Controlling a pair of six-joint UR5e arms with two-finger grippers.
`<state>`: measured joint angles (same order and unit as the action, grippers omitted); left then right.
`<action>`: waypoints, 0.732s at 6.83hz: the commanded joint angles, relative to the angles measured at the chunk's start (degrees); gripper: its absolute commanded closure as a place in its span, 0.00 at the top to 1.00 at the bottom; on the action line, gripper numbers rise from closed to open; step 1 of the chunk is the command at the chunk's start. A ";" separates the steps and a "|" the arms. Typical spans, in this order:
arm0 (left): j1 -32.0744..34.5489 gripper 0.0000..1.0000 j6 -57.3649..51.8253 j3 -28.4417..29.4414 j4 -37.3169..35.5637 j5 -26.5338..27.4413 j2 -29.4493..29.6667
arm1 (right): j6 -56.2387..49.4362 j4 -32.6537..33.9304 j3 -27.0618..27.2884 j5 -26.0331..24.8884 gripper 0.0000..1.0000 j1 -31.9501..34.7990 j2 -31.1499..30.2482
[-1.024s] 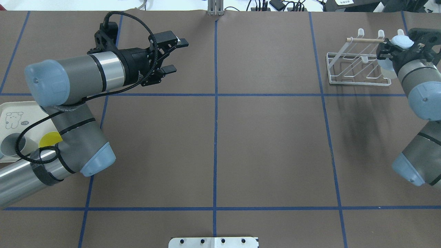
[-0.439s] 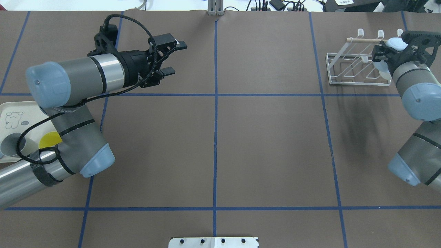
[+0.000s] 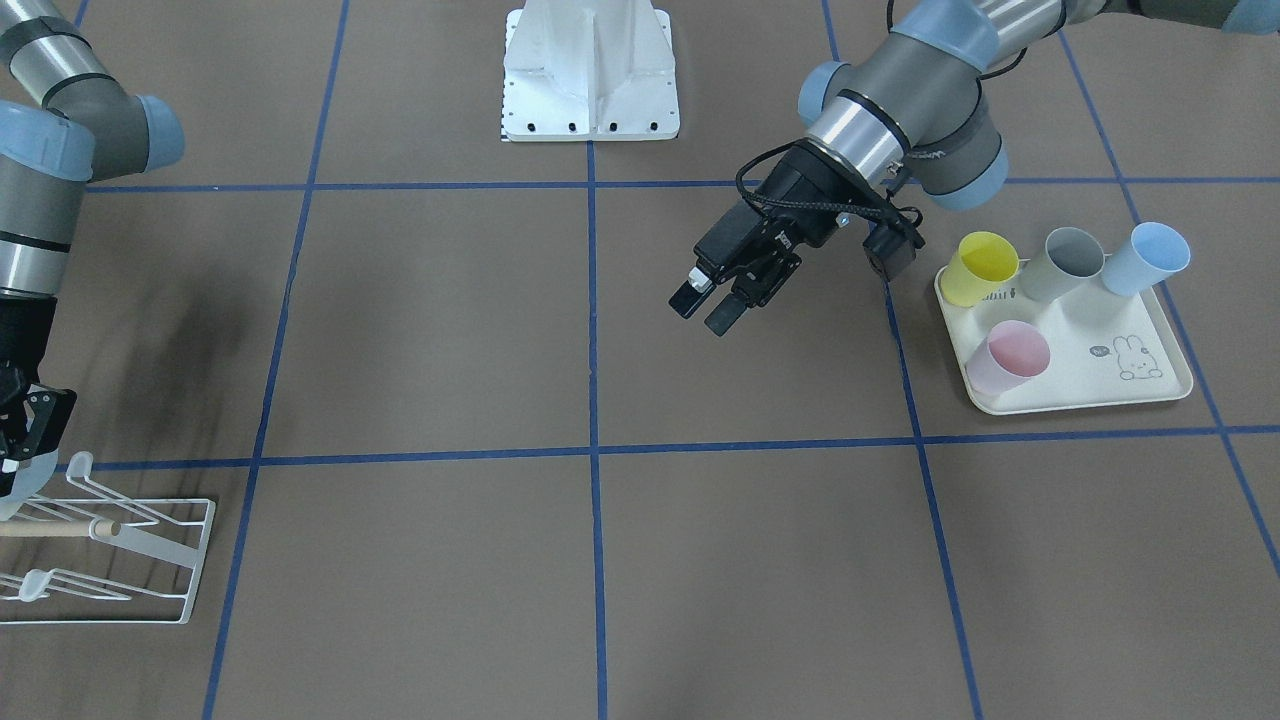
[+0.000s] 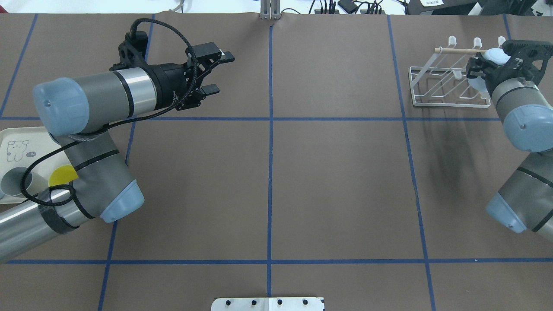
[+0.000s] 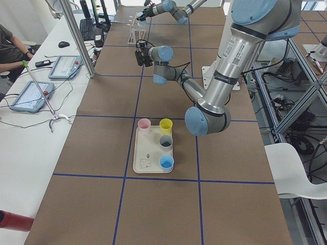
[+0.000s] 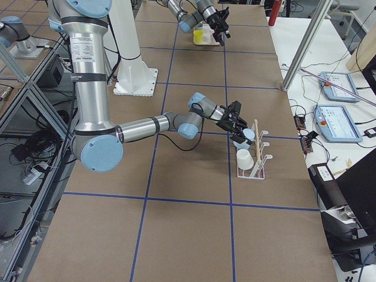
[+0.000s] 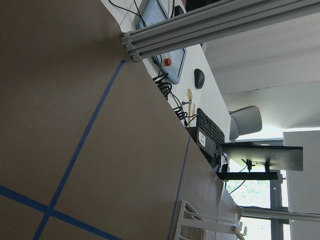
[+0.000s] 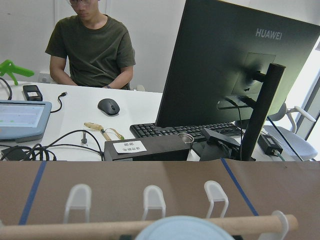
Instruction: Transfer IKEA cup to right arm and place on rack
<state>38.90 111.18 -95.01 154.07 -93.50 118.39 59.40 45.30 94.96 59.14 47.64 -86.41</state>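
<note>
Brown paper marked with a blue taped grid covered the table [image 4: 337,181]. Near its far right corner the right gripper [image 4: 483,65] was pinched on the pale blue cup [image 4: 496,55]. It held the cup over the white wire rack [image 4: 445,105], just beside the wooden rod [image 4: 453,50] and close to the capped prongs. Whether the cup already touched a prong could not be told. A white cup [image 6: 244,158] sat lower on the same rack.

The left gripper [image 4: 222,72] hung over the table's left half with its fingers spread and nothing between them. It was well apart from the tray [image 3: 1080,395], which held four more cups.

The hand-over looked done, and the placing step was in hand. The next move would probably call for lining the cup's open end up with a free prong. It would then need lowering on without knocking the white cup or shoving the light rack, and only then letting go.
</note>
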 commanded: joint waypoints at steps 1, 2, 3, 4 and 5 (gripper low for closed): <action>-0.05 1.00 0.00 0.09 0.00 -0.02 0.00 | -0.07 -0.38 -0.22 0.01 0.00 0.08 -0.16; -0.05 1.00 0.00 0.09 0.00 -0.02 0.00 | -0.94 -0.65 -0.22 0.09 0.00 0.17 -0.25; 0.03 1.00 0.00 0.09 0.00 -0.02 0.00 | -1.99 -0.65 -0.13 0.09 0.00 0.17 -0.25; -0.05 1.00 0.00 0.09 0.09 -0.02 0.00 | -2.00 -0.65 -0.22 0.09 0.00 0.17 -0.16; -0.05 1.00 0.00 0.18 0.00 0.07 0.00 | -2.00 -0.65 -0.22 0.09 0.46 0.17 -0.07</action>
<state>38.87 111.18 -94.89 154.11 -93.50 118.39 57.51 44.66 94.77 59.23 47.81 -86.57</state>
